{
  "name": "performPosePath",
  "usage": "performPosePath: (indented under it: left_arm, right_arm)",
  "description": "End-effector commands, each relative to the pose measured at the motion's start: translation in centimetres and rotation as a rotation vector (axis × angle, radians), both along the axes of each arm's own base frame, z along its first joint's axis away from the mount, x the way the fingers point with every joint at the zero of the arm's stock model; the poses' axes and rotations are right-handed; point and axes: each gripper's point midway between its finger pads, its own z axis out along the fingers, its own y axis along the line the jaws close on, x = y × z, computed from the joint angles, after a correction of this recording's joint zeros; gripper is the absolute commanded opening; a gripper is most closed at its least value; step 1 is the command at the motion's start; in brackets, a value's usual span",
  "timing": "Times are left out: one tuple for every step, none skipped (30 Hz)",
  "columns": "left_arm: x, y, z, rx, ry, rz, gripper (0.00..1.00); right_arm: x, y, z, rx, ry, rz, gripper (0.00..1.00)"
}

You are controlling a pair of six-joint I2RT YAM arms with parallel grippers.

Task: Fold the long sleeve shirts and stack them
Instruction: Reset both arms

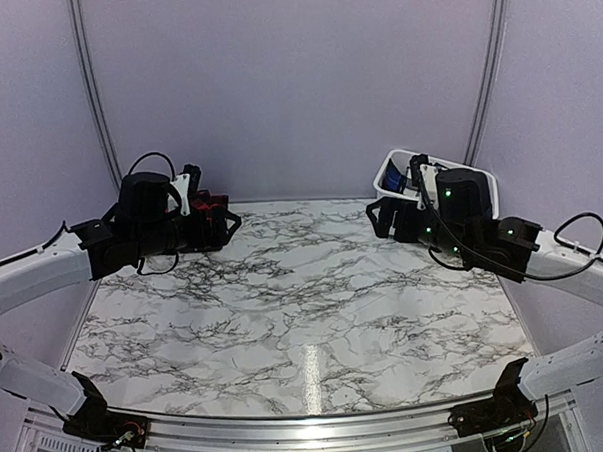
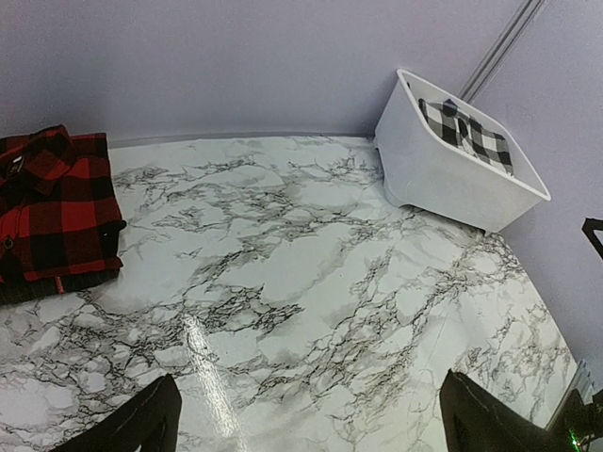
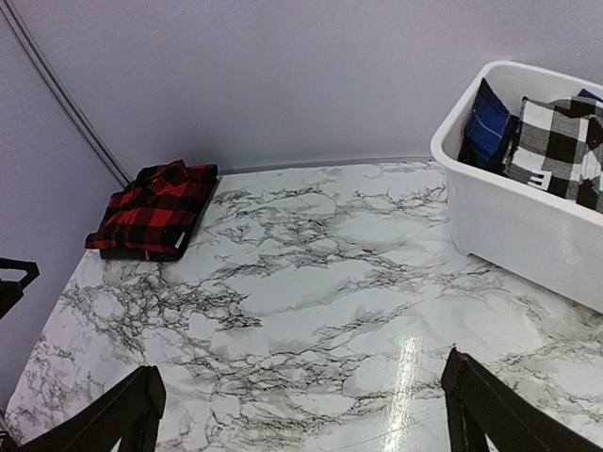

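Observation:
A folded red-and-black check long sleeve shirt (image 2: 57, 202) lies at the table's back left corner, by the wall, and also shows in the right wrist view (image 3: 155, 207). A dark layer (image 3: 137, 252) peeks out under its near edge; I cannot tell what it is. From above, the shirt (image 1: 210, 202) is mostly hidden behind my left gripper (image 1: 225, 224), which hovers beside it. That left gripper (image 2: 308, 400) is open and holds nothing, with only bare marble between its fingers. My right gripper (image 3: 303, 377) is also open and empty, over the right side of the table (image 1: 383, 218).
A white basket (image 3: 518, 226) stands at the back right corner (image 1: 389, 177), holding a black-and-white check cloth (image 2: 471, 132) and a blue cloth (image 3: 488, 127). The marble-patterned table (image 1: 305, 306) is walled by pale panels on three sides.

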Motion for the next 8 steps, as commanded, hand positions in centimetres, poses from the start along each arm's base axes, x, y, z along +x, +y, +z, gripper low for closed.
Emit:
performPosePath:
  left_arm:
    - [0.10, 0.21, 1.72, -0.021, -0.051, 0.008, 0.99]
    - [0.10, 0.21, 1.75, -0.022, -0.051, 0.008, 0.99]
    - [0.12, 0.23, 1.80, -0.021, -0.054, 0.008, 0.99]
    - [0.13, 0.23, 1.77, -0.020, -0.052, 0.009, 0.99]
    - [0.15, 0.22, 1.77, -0.018, -0.053, 0.008, 0.99]
    - [0.16, 0.25, 1.75, -0.018, -0.053, 0.010, 0.99]
    - [0.15, 0.24, 1.78, -0.019, -0.054, 0.010, 0.99]
    - [0.16, 0.25, 1.80, -0.020, -0.053, 0.011, 0.99]
  right_arm:
    - [0.13, -0.53, 1.32, 0.015, -0.041, -0.019, 0.99]
    - [0.14, -0.51, 1.34, 0.015, -0.042, -0.018, 0.98]
    - [0.13, -0.47, 1.35, 0.014, -0.042, -0.017, 0.98]
    - [0.15, -0.49, 1.34, 0.013, -0.042, -0.016, 0.98]
    - [0.14, -0.47, 1.36, 0.015, -0.042, -0.015, 0.98]
    - [0.15, -0.42, 1.31, 0.013, -0.041, -0.013, 0.98]
    - [0.15, -0.42, 1.25, 0.012, -0.039, -0.013, 0.98]
    - [0.14, -0.41, 1.25, 0.012, -0.039, -0.012, 0.99]
